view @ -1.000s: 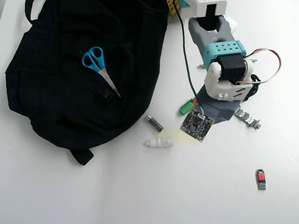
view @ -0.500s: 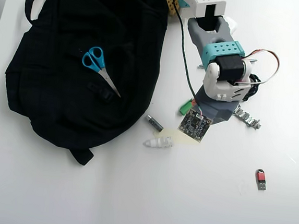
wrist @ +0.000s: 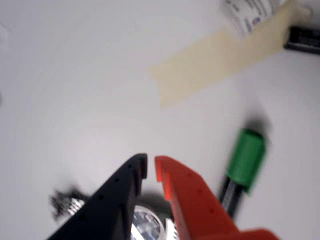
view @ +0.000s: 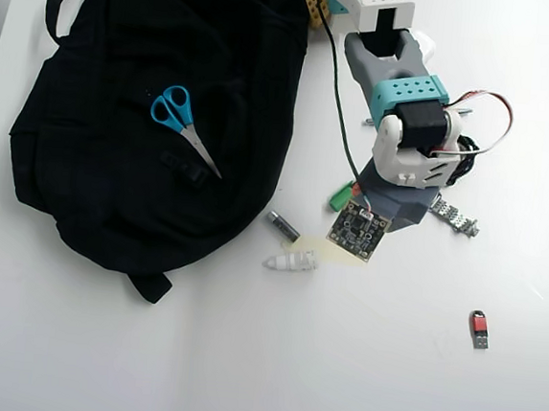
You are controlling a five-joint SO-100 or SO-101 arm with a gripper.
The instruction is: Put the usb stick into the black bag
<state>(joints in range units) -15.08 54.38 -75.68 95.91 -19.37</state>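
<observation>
Claw (wrist: 151, 167): black finger and orange finger nearly touching at the tips, only a thin slit between them, nothing held, so clenched and empty; in the wrist view it points at bare white surface (view: 240, 376)
Why the arm sits so: judged from the overhead view, it hangs low over the clutter at the middle, not yet turned to its target, which lies off at about 4 o'clock from it
Usb stick (view: 478, 328): one, red body with a dark end, flat on the surface, alone and well apart from the arm; not in the wrist view
Black bag (view: 93, 190): one, slumped across the 10 o'clock part of the overhead view, straps trailing; the usb stick lies far across from it, so the carry would be long
Scissors (view: 181, 120): one pair, blue handles, lying on top of the bag
Green-capped piece (wrist: 245, 157): one, at 3 o'clock of the claw in the wrist view, just beside the orange finger
Dark grey cylinder (view: 283, 226): one, near the bag's edge
White ribbed piece (view: 292, 261): one, just below the cylinder
Tape strip (wrist: 220, 60): one beige strip stuck flat on the surface at 1 o'clock of the claw
Progress: grasp not yet begun; the claw must open first
</observation>
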